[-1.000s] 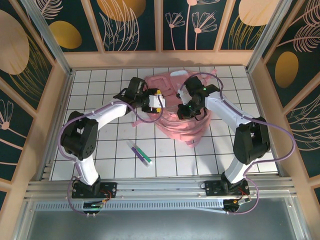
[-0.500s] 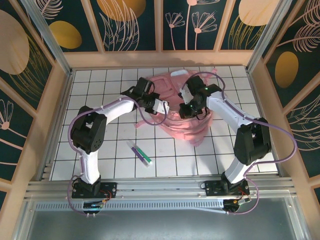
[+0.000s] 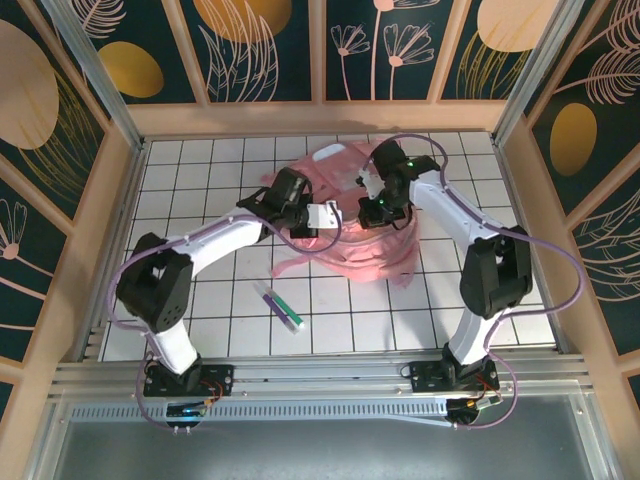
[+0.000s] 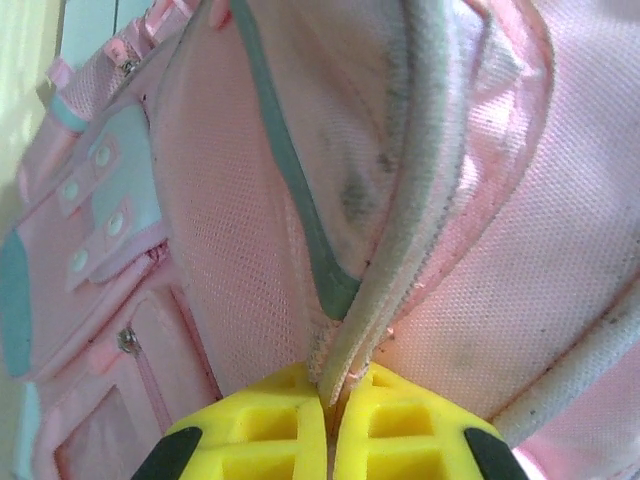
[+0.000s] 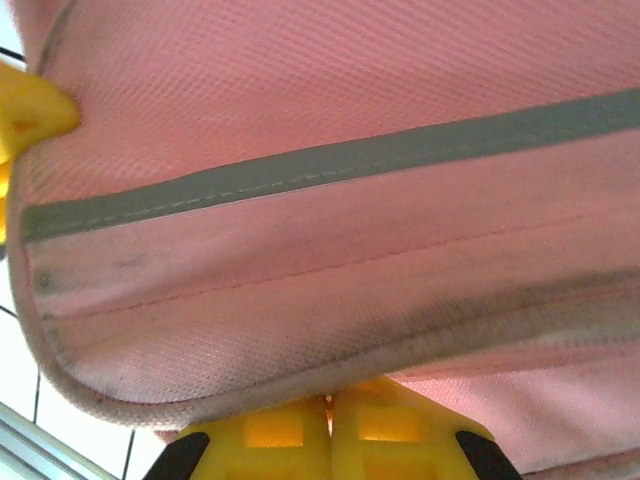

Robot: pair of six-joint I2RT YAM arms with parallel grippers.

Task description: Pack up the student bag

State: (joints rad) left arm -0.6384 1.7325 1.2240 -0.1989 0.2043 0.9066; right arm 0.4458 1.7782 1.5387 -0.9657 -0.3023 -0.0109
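Holding the student bag by its fabric at two places, toward the far edge of the tiled table, about midway between the side edges. Clamped tight with the left gripper on a pale, fuzzy piped edge beside a grey-green binding strip. Clamped just as tight with the right gripper on a rounded, corded hem below a silver reflective strip.

Judged as early in the packing: apparently at the stage of pulling the mouth apart. Contents, if any, hidden. Lying loose toward the near edge, left of centre: two markers, one purple, one green, side by side and well apart from the bag. Probably left to do: widening the opening, fetching those markers, dropping them in, closing up.

Woven in a fine, mesh-like pink cloth, soft and slumping, creased into folds rather than standing square. Greyed with smudges near the seams. Fitted on one panel with snap-studded tabs and a small zip pull. Trailing thin pink straps across the white tiles. Gripped between pads of hard yellow plastic, moulded with hollow cells.
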